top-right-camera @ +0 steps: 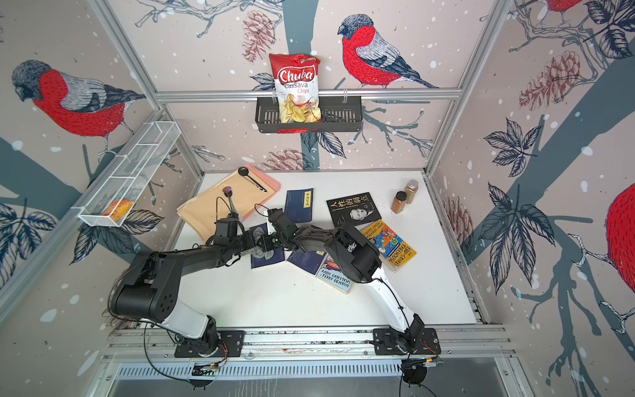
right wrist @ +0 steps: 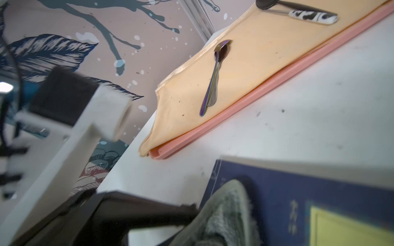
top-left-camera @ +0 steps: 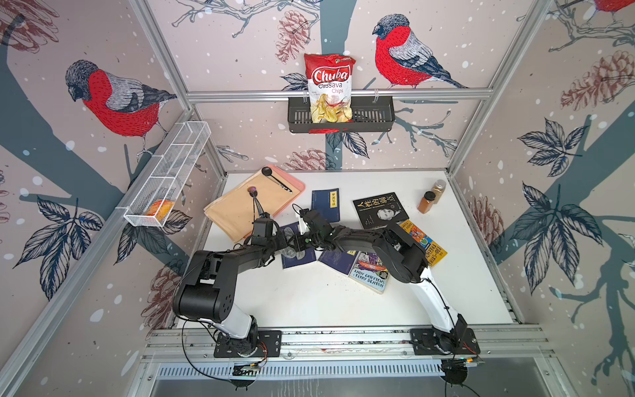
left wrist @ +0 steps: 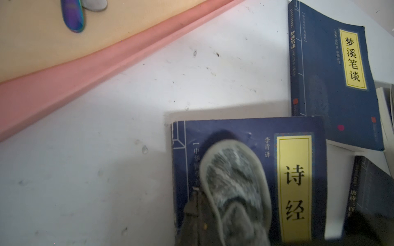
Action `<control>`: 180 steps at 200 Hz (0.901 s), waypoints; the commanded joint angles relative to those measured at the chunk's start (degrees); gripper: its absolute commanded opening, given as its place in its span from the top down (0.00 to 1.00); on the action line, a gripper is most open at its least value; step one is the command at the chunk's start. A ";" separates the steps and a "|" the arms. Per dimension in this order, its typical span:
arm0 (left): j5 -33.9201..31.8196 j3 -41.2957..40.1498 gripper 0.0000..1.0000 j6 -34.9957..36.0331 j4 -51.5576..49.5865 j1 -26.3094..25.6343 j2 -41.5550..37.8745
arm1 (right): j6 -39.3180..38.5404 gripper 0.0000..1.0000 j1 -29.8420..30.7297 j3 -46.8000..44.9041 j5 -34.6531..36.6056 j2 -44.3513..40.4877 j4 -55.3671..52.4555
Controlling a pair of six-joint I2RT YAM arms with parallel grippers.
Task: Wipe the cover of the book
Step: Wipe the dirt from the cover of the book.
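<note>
Step in hand, as judged: a wiping stroke on the blue book (left wrist: 245, 132). The left gripper (top-left-camera: 290, 248) is clenched on the grey cloth (left wrist: 232, 181), which lies spread on the cover just beside the yellow title label (left wrist: 295, 181). Recommended: light, even pressure, with long strokes carried over the label and out to each edge. The cloth should stay flat, lest the paperback slide into the second blue book (left wrist: 332, 74) just beside its corner. The right gripper (top-left-camera: 299, 242) is closed near the cloth; whether it grips anything cannot be told. In both top views the book lies directly beneath the left gripper, slightly toward 9 o'clock of the table (top-left-camera: 309, 302) centre. Bare cover shows at 12 and 6 o'clock of the cloth.
</note>
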 commanded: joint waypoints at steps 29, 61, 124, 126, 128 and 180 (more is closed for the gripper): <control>3.94 -0.89 1.00 1.33 -5.80 0.12 -0.07 | -3.60 1.00 -2.39 13.31 5.55 7.57 -14.65; 5.47 -1.07 1.00 1.46 -4.70 0.12 -0.40 | -3.85 1.00 -2.63 15.71 4.77 9.68 -13.06; 5.18 -1.11 1.00 1.40 -4.82 0.34 -1.12 | -7.46 1.00 -1.00 16.17 4.59 9.87 -16.55; 5.17 -1.08 1.00 1.43 -4.83 0.37 -1.18 | -7.66 1.00 -0.86 15.74 4.89 9.55 -16.54; 5.17 -1.11 1.00 1.33 -4.83 0.43 -1.13 | -7.91 1.00 -0.73 15.06 5.09 9.10 -16.54; 4.73 -1.20 1.00 1.02 -4.83 1.09 -1.03 | -7.06 1.00 1.14 -9.53 7.07 -4.55 -7.13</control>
